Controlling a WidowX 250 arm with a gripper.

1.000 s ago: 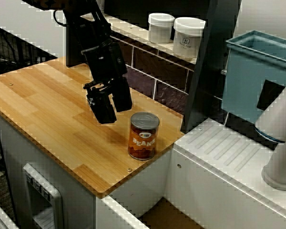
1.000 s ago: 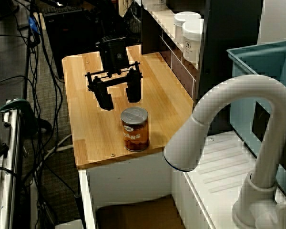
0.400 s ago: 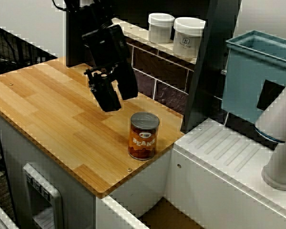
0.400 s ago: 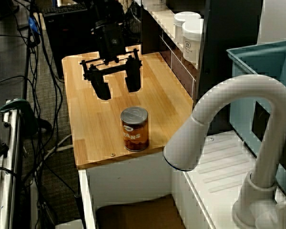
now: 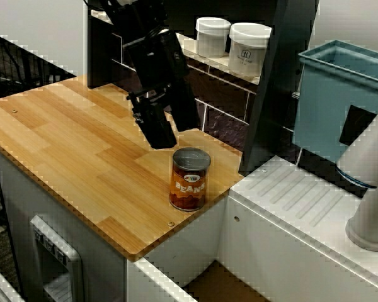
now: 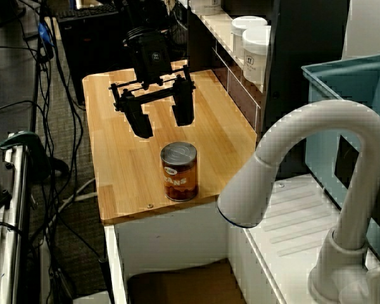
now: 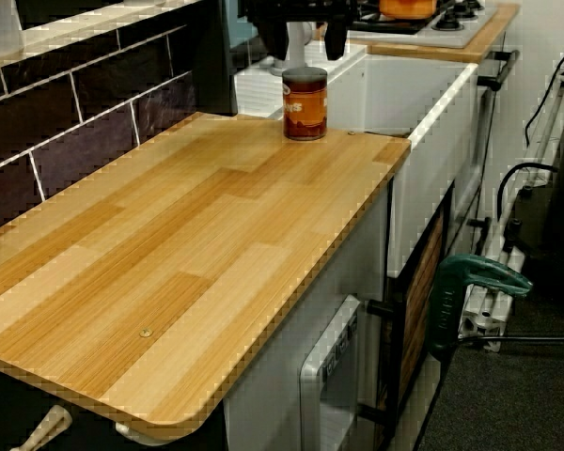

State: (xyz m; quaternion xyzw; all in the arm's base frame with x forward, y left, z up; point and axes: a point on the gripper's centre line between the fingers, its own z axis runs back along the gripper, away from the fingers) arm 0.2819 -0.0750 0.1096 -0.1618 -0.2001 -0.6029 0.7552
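One bean can (image 5: pixel 190 179) stood on my counter (image 5: pixel 69 145); my end effector (image 6: pixel 163 124) hovered above it, fingers spread wide, empty.

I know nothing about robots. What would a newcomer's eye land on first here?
A black gripper hangs open above the wooden counter, jaws spread wide, just behind an orange can of beans and not touching it. The can stands upright near the counter's end; further along, a big white faucet curves up.

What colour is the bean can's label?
Orange; the bean can shows best in the view from above.
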